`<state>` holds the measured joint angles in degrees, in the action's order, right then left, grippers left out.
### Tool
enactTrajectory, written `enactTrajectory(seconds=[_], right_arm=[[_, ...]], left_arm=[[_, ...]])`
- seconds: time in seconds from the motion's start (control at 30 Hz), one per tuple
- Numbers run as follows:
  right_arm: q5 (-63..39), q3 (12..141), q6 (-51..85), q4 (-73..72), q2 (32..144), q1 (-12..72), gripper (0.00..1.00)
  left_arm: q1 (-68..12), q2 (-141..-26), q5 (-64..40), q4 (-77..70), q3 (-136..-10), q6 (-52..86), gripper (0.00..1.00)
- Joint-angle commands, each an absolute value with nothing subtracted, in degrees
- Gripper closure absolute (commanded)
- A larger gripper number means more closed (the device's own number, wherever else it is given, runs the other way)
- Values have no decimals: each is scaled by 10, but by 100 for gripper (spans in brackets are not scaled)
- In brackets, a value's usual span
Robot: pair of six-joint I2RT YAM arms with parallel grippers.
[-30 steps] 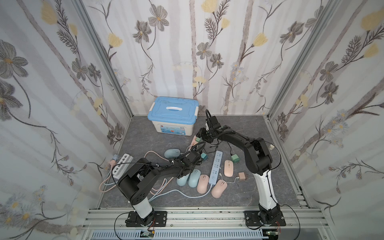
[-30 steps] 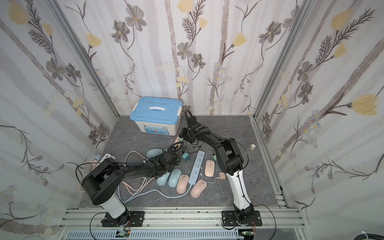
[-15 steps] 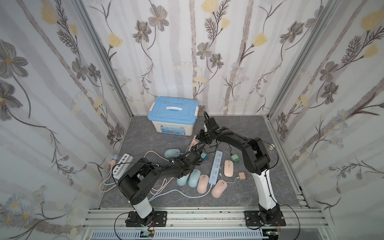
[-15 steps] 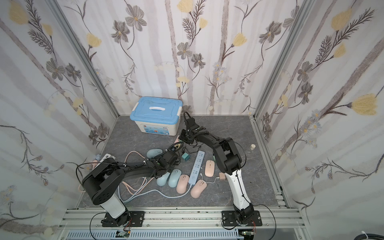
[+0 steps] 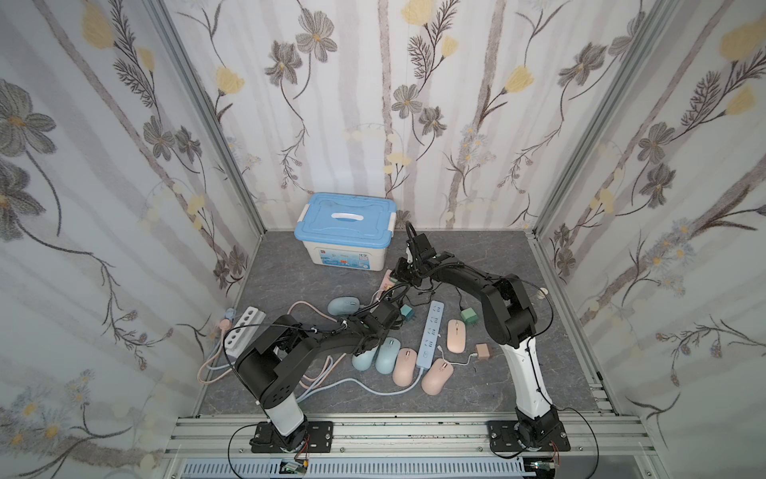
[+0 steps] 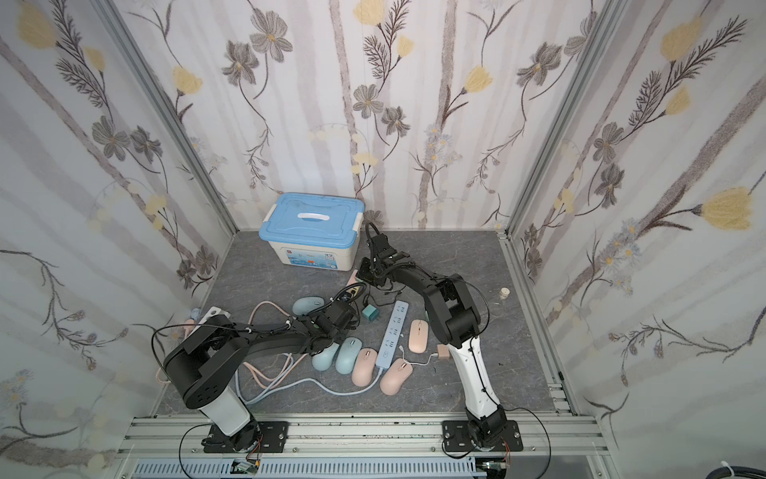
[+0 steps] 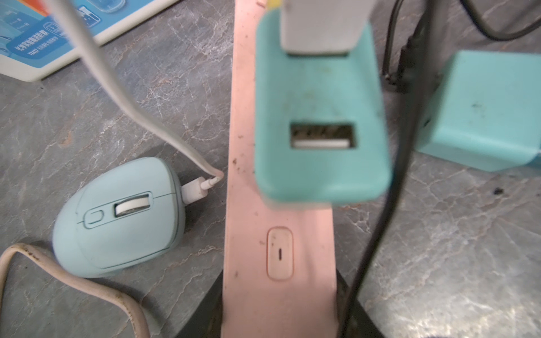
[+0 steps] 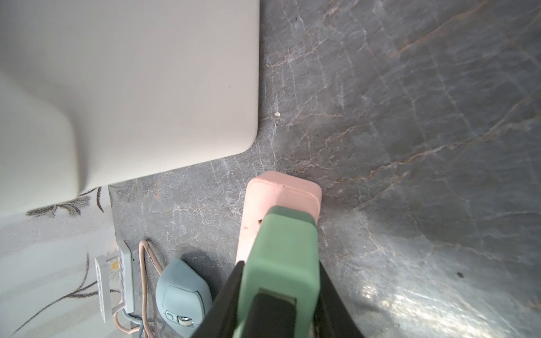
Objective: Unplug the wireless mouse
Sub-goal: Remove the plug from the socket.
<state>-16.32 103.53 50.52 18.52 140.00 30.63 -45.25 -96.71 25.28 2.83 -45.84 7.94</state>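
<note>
A pale blue wireless mouse (image 7: 117, 219) lies on the grey floor with a white cable (image 7: 117, 87) plugged into its nose. Beside it runs a pink power strip (image 7: 243, 219), and my left gripper (image 7: 279, 307) is shut on the strip's switch end. A teal charger (image 7: 319, 102) stands plugged into the strip, with one USB port empty and a white plug in the other. My right gripper (image 8: 279, 292) is shut on a green charger at the strip's far end, a black finger pressed against each side. In both top views the grippers meet at the strip (image 5: 389, 282), behind the mouse (image 6: 309, 306).
A blue-lidded box (image 5: 344, 232) stands close behind the strip. A loose teal charger (image 7: 480, 108) lies beside it with black cables. Nearer the front are a blue power strip (image 5: 431, 336), several pink and blue mice (image 5: 404, 365), and a white strip (image 5: 246, 327) at the left wall.
My right gripper's fingers have closed in against the green charger, and the right wrist has shifted slightly toward the strip. The left arm and the mouse have not moved.
</note>
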Motion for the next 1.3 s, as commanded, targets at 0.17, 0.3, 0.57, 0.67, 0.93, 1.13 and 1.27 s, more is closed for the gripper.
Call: enactTrajectory(seconds=[0.17, 0.3, 0.57, 0.67, 0.93, 1.13, 1.27], right_arm=[[-132, 1048, 485, 183, 1413, 307, 62], [-130, 1048, 484, 179, 1413, 308, 61], [-130, 1048, 475, 186, 1409, 309, 99], [-136, 1039, 458, 190, 1399, 314, 100], [-283, 992, 384, 139, 1370, 285, 100], [-124, 928, 458, 116, 1321, 306, 100], [-3, 910, 472, 132, 1308, 339, 100]], left_arm=[[-453, -969, 251, 0, -459, 86, 100], [-453, -971, 251, 1, -461, 86, 100], [-452, -971, 252, 4, -463, 85, 100], [-453, -970, 252, 4, -463, 86, 100], [-453, -970, 249, 1, -462, 85, 100], [-452, -973, 245, 3, -465, 86, 100], [-452, -972, 242, 5, -465, 89, 100]])
